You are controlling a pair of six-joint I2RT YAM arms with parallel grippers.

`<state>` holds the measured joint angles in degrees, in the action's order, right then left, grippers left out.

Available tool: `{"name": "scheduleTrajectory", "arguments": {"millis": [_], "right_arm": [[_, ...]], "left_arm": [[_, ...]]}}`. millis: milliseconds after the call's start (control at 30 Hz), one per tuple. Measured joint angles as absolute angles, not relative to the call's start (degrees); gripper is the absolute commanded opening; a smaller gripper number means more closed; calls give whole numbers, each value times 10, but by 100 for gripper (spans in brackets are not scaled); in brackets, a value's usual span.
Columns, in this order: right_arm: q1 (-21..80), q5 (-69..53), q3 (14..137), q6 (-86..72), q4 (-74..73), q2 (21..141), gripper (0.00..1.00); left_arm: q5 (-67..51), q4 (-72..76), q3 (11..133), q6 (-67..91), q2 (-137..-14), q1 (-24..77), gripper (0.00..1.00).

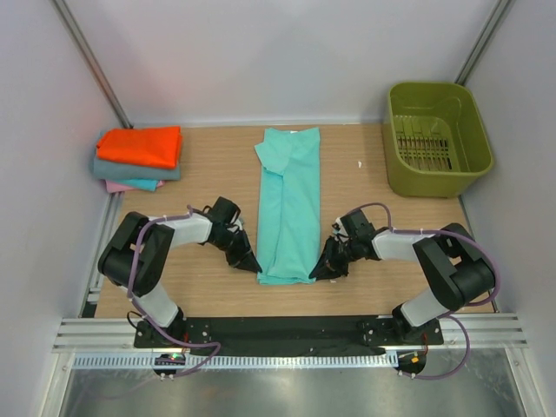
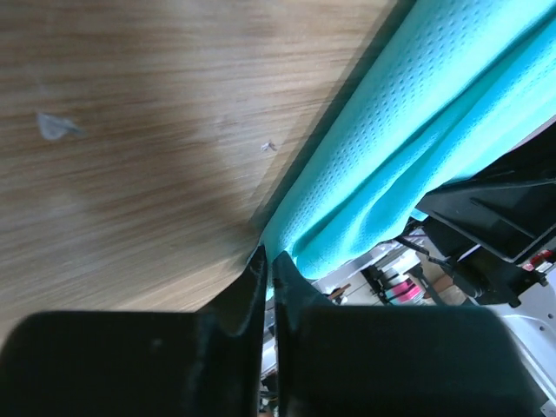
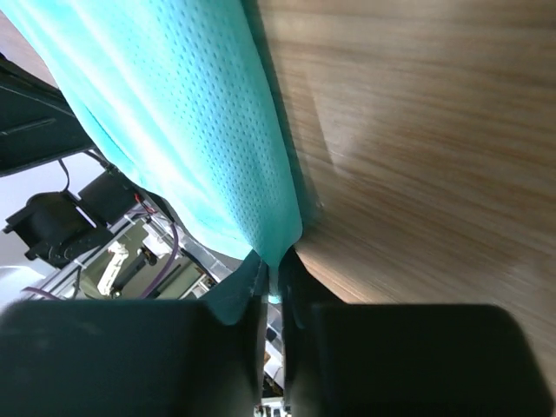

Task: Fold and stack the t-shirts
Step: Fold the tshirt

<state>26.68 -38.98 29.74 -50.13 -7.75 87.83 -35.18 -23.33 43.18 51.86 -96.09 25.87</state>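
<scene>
The mint-green t-shirt lies mid-table as a narrow strip folded lengthwise. Its long axis runs from the near edge to the far edge, with the collar at the far end. The left gripper pinches the near-left hem corner and the right gripper the near-right, both jaws closed on cloth. Folded t-shirts are stacked far left, and an olive-green basket stands far right.

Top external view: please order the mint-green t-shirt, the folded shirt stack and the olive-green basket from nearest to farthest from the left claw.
1. mint-green t-shirt: centre of the table, its near corner at the left claw.
2. folded shirt stack: far left corner.
3. olive-green basket: far right corner, across the table.
</scene>
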Motion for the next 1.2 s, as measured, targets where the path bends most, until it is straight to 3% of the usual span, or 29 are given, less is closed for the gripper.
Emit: {"name": "scheduleTrajectory", "arguments": {"millis": [67,467,700,1200], "right_arm": [[267,-387,297,-497,-75,878,2],[233,-383,375,-439,-129,865,2],[179,-385,543,-385,-183,891,2],[112,-388,767,-367,-178,1110,1]], "left_arm": [[-352,-229,430,522,-961,259,0],[-364,-240,472,505,-942,235,0],[-376,-258,591,483,-947,196,0],[-372,-274,923,449,-1195,143,0]]}}
